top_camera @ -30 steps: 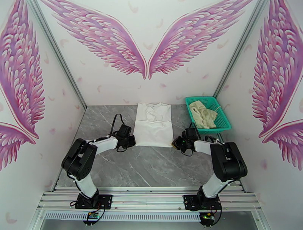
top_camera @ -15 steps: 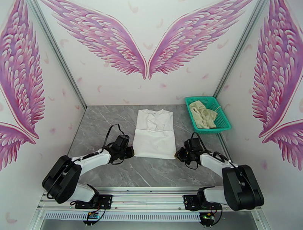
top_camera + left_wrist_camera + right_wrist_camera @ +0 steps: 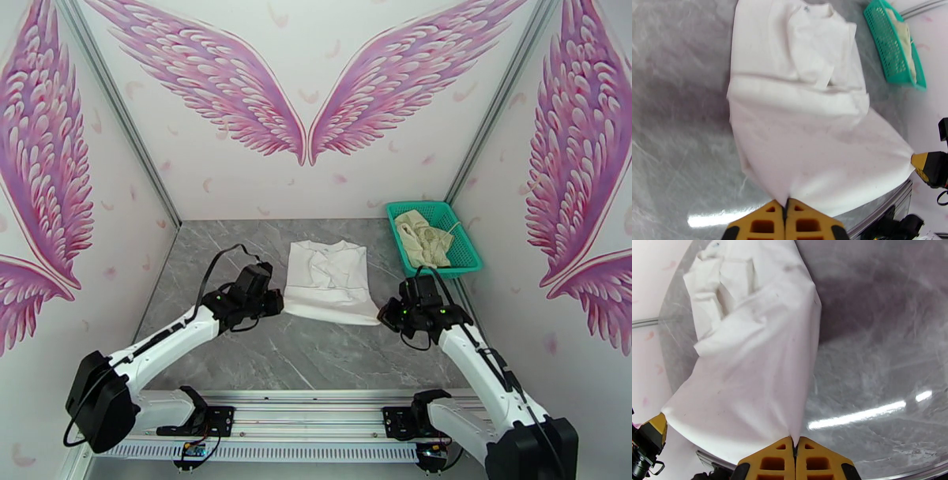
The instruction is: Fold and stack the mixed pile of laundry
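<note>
Top view, table read as a clock face, 6 o'clock at the arm bases.

- Large white short-sleeved cloth shirt (image 3: pixel 330 280): lies on the grey marble-patterned table (image 3: pixel 316 355), just past centre toward 12 o'clock. The collar end points to 12 and the hem edge to 6. The upper part is folded over itself and crumpled. The far half rests flat on the table. The near hem is stretched taut between the two grippers, with a dark shadow on the table beside it.
- Left gripper (image 3: pixel 786 205): at the shirt's 7 o'clock corner. Its yellow fingers are pressed together, pinching a peak of hem cloth between the tips.
- Right gripper (image 3: pixel 795 444): at the shirt's 5 o'clock corner. Its jaws are likewise closed tight on a pinch of hem. From the left wrist camera its yellow tip appears at 3 o'clock, with the cloth drawn to a point against it.
- Both arms reach well out from their bases, forearms sloping down from raised elbows to the grippers.
- Teal-green plastic mesh basket (image 3: pixel 446 271): at the table's 2 o'clock corner, apart from the shirt.
- Cream-beige cloth garment (image 3: pixel 423 237): bunched inside the basket. A thin cord shows at its 3 o'clock side.
</note>
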You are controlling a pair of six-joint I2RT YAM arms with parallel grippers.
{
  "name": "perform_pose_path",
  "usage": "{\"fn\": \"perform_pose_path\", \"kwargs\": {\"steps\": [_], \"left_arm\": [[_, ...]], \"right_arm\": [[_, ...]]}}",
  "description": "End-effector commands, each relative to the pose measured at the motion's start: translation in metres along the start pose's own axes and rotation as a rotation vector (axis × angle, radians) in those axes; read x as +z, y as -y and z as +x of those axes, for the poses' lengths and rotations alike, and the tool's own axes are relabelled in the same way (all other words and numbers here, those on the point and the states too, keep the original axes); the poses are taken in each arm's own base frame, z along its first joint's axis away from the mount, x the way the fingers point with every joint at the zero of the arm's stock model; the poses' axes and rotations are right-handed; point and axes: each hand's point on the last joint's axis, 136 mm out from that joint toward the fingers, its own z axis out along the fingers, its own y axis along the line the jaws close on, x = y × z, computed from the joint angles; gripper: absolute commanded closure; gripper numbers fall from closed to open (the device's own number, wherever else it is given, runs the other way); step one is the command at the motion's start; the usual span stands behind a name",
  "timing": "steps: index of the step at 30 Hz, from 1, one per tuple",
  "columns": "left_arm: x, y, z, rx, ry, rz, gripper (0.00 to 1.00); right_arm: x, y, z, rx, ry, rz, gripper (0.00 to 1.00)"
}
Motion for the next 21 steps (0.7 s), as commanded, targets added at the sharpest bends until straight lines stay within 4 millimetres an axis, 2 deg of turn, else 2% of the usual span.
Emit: {"fn": "perform_pose_path", "kwargs": {"steps": [1,6,12,17,21], "left_arm": [[0.006,-0.003,-0.029,0.017,-0.006,-0.036,1.0],[0.024,0.006,-0.083,0.018,0.033,-0.014,1.0],[0.059,0.001,-0.13,0.001,0.044,0.002,1.0],[0.088,-0.004,-0.158,-0.033,0.047,0.016,1.0],[0.111,-0.008,-0.172,-0.044,0.031,0.02,1.0]], "right_arm": [[-0.006,-0.011,-0.038,-0.047,0.061,0.072,1.0],[0.009,-0.043,-0.092,-0.087,0.101,0.073,1.0],[0.037,-0.06,-0.137,-0.088,0.106,0.069,1.0],[0.069,-0.066,-0.162,-0.065,0.073,0.041,1.0],[0.092,-0.068,-0.18,-0.052,0.054,0.03,1.0]]}}
